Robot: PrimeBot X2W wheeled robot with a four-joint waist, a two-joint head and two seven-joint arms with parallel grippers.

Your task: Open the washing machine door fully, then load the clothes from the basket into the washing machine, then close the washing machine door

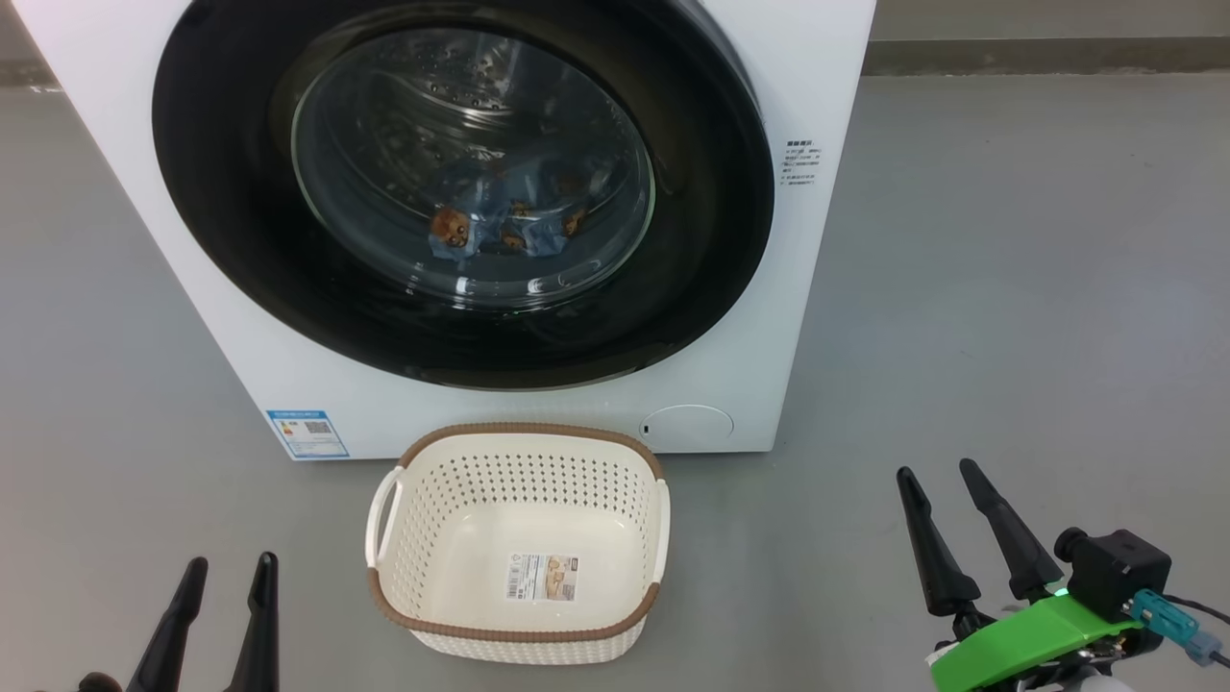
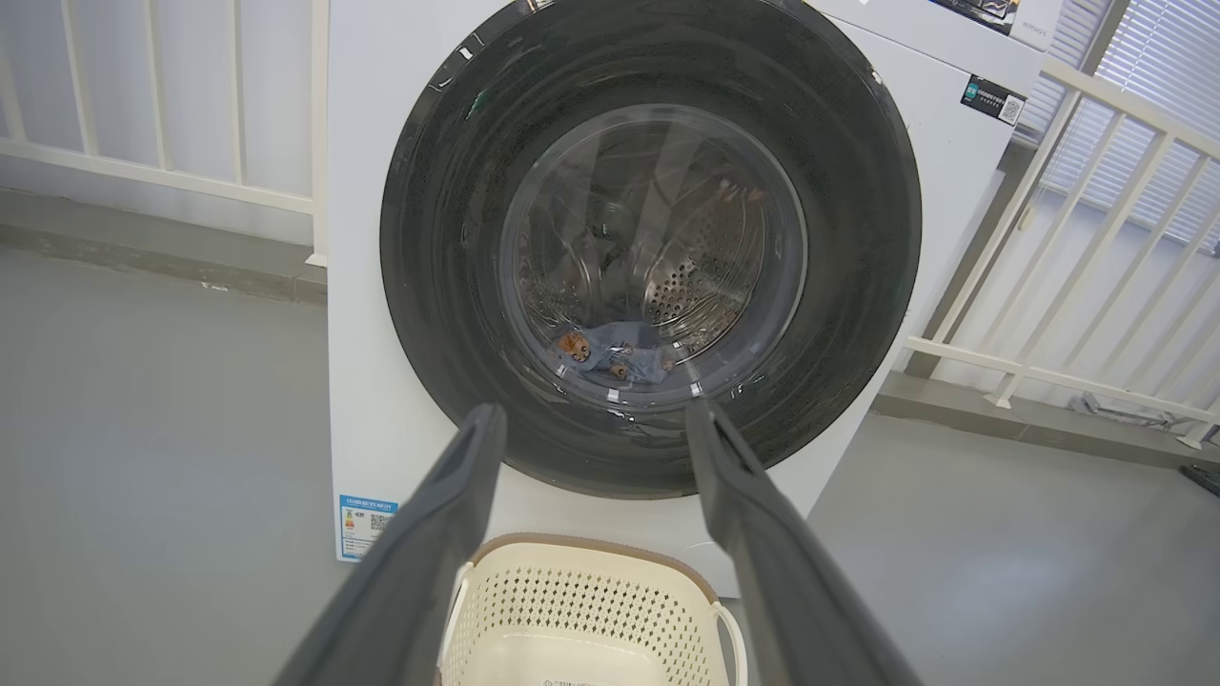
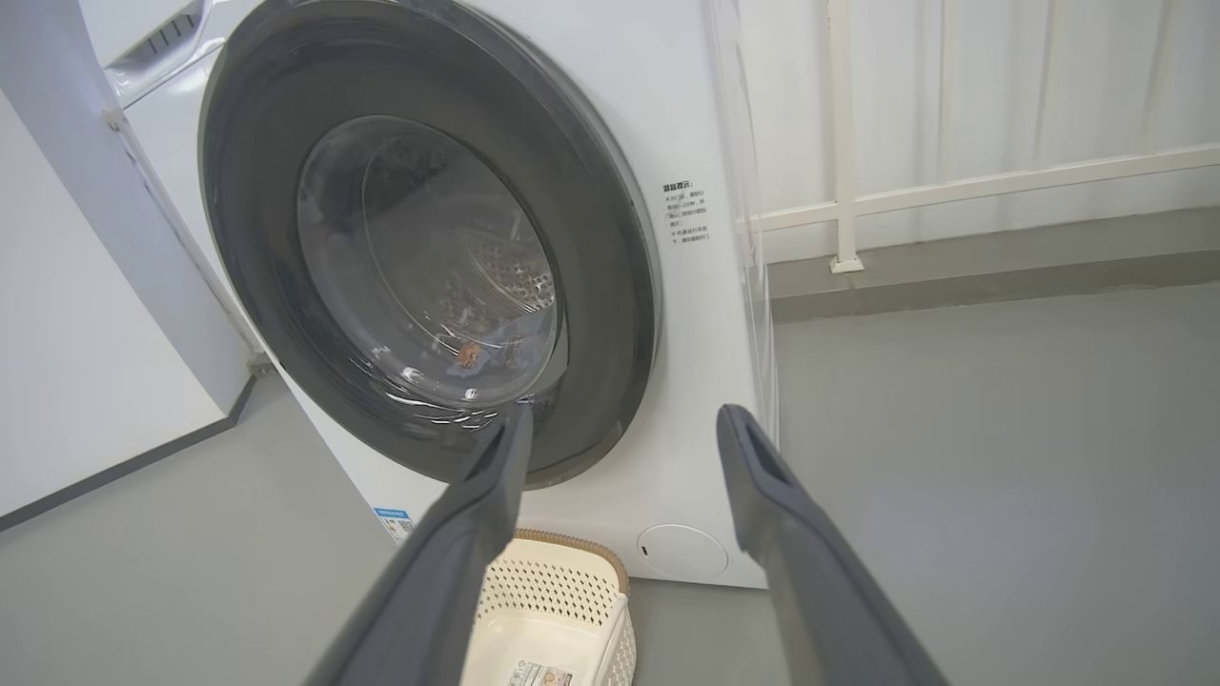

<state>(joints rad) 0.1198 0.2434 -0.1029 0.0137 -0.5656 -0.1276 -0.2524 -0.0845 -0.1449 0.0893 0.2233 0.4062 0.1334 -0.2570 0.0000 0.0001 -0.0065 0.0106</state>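
Observation:
The white washing machine (image 1: 817, 115) stands ahead with its round black-rimmed door (image 1: 221, 221) shut against the front. Through the glass bowl I see the light blue clothes (image 1: 509, 226) with orange-brown figures lying low in the steel drum; the same clothes (image 2: 620, 354) show in the left wrist view. On the floor before the machine sits the cream basket (image 1: 423, 538) with a brown rim, holding nothing but its label. My left gripper (image 1: 226, 572) is open at the lower left. My right gripper (image 1: 942, 476) is open at the lower right. Both are apart from the basket.
Grey floor (image 1: 1009, 288) spreads wide to the right of the machine and on its left. A white railing (image 2: 1096, 238) and wall run behind the machine. A blue energy sticker (image 1: 307, 434) and a round filter cap (image 1: 687, 426) mark the machine's lower front.

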